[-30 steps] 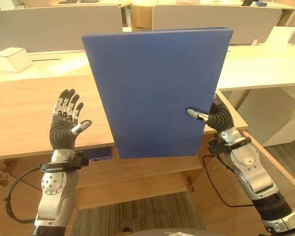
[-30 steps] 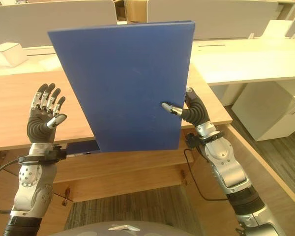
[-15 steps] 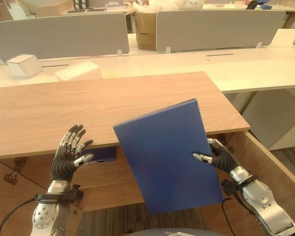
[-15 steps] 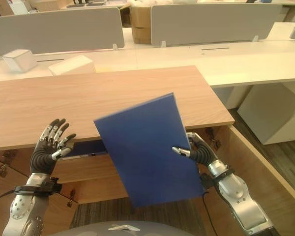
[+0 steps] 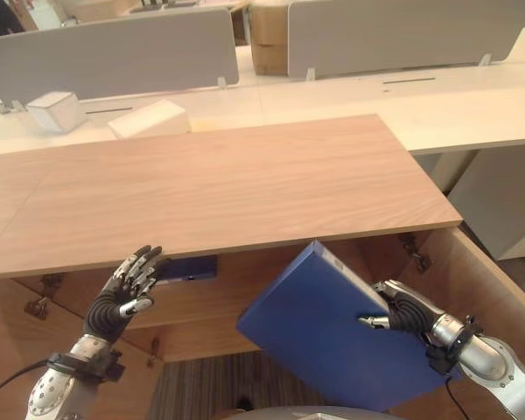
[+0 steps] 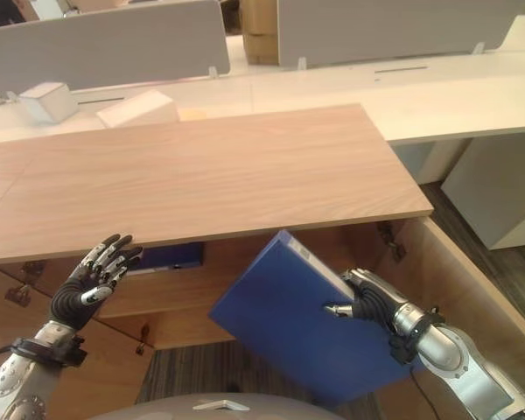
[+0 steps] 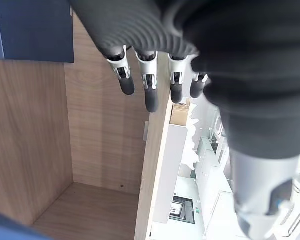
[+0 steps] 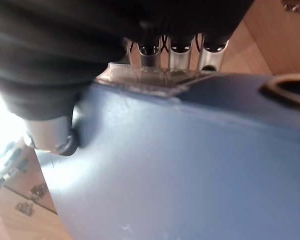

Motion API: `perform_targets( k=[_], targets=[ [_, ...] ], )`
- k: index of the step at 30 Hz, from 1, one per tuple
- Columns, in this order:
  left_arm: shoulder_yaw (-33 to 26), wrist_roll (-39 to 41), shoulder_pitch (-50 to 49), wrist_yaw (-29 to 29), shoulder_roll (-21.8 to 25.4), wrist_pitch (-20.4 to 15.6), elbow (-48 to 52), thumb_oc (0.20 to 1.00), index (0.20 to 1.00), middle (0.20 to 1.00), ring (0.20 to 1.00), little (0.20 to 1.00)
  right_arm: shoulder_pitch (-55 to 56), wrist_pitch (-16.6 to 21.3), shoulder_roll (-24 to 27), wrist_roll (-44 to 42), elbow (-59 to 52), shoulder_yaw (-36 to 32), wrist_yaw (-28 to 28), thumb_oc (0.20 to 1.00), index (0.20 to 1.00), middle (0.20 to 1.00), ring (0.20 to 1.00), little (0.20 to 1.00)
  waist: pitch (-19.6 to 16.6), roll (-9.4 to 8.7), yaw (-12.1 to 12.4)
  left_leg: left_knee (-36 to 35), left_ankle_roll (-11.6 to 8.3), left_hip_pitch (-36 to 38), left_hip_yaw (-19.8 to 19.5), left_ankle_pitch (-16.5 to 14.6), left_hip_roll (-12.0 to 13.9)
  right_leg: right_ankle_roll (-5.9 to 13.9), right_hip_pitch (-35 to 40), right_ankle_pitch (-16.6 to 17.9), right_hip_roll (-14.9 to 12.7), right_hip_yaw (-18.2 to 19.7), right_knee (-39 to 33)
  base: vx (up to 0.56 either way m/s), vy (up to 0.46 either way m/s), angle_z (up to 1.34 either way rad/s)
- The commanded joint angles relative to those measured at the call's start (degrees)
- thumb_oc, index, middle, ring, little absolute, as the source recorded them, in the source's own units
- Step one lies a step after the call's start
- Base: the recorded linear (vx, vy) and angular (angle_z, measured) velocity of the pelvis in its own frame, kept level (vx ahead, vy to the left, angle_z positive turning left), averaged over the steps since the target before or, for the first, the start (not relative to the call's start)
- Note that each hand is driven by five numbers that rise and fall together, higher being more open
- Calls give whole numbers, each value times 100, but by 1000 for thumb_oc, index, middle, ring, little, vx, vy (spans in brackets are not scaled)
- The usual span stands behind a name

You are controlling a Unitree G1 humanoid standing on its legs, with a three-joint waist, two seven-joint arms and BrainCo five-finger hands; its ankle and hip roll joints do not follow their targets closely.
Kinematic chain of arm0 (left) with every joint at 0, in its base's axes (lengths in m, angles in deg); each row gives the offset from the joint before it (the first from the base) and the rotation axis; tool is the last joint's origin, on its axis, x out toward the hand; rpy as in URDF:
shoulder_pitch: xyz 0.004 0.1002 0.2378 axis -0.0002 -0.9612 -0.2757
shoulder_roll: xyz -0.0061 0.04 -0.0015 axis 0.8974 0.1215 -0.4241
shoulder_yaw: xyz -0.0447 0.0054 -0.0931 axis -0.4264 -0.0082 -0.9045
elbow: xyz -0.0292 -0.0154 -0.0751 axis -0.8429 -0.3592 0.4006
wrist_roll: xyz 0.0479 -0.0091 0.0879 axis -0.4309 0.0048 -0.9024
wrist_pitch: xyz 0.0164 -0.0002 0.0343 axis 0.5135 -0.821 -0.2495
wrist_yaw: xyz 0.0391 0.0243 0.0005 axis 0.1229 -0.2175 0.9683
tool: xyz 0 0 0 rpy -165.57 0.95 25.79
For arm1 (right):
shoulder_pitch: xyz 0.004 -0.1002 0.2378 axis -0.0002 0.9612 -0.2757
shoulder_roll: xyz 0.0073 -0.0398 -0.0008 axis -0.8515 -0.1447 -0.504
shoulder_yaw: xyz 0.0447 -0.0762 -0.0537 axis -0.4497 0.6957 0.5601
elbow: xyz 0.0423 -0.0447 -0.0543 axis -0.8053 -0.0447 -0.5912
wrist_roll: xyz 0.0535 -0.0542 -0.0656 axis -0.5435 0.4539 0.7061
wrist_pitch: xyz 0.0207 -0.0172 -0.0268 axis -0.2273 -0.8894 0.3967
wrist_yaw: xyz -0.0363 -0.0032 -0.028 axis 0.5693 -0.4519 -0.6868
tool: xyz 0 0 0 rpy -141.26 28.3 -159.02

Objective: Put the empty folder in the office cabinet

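Two blue folders — one held (image 5: 319, 341), one (image 5: 188, 267) inside the cabinet (image 5: 271, 280). Right hand (image 5: 401, 311) pinches the held folder's 3 o'clock edge; left hand (image 5: 122, 293) open-fingered at 9 o'clock — empty.

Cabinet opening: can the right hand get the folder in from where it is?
Probably yes. The right hand grips the folder just below the cabinet top; the opening behind looks free, and the open left hand is off to the side.

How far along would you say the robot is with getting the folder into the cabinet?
Done: the cabinet is open below the wooden top. In hand: the right hand grips the blue folder, tilted at the opening; the left hand is open, empty. Left: slide it in and release.
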Motion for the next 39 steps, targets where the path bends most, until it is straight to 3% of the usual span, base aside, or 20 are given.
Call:
perform_targets(
  k=[1,4,6,10,22,28,37,39],
  targets=[
    [933,-569,-190,72,572,505,-1184,1000,1000,1000,1000,1000,-784,283,198,-60,7,397,86,200,200,200,200,200,481,-361,14,-24,-356,-233,-338,-11,439,609,-320,312,-712,-153,98,-136,-18,5],
    [1362,-1045,-135,-15,786,405,-1693,1000,1000,1000,1000,1000,-1218,159,188,-133,433,820,37,200,200,200,200,200,737,-321,54,-24,-373,-612,-391,128,465,609,-687,381,-690,-162,128,-153,-17,5],
    [1511,-1158,-16,-72,820,372,-1876,931,931,931,931,931,-1583,121,153,-106,693,1061,-79,200,200,200,200,200,861,-310,71,-24,-380,-836,-431,193,479,599,-912,399,-680,-165,189,-97,-1,10],
    [1646,-1220,114,-103,900,356,-2043,940,940,940,940,940,-2091,105,199,96,877,1421,-255,200,200,200,200,200,1170,-260,139,-24,-361,-1204,-547,303,452,584,-1271,427,-705,-197,284,-96,7,10],
    [2152,-1938,590,-268,814,113,-2866,950,950,950,950,950,-2951,-72,-380,272,1978,1691,-858,200,200,200,200,200,1657,-134,255,23,-273,-1839,-665,369,235,608,-1799,545,-909,-250,380,-65,44,7],
    [2304,-2328,700,-408,718,121,-3353,918,918,918,918,918,-3307,-129,-387,652,2318,2014,-1046,200,200,200,200,200,1855,-108,361,54,-257,-2159,-709,434,142,610,-2053,617,-951,-298,393,-63,15,1],
    [2216,-1973,575,-255,675,281,-2936,875,875,875,875,875,-2976,-122,-329,961,2329,2254,-925,200,200,200,200,200,1935,-65,415,66,-285,-2376,-822,509,131,606,-2139,587,-968,-457,433,-26,-28,6],
    [2574,-2045,721,-77,903,301,-2703,881,881,881,881,881,-3231,-151,-388,1126,2584,2503,-1005,200,200,200,200,200,1944,-19,403,43,-314,-2388,-879,536,172,591,-2132,543,-934,-498,467,-26,-35,11]
  ],
)
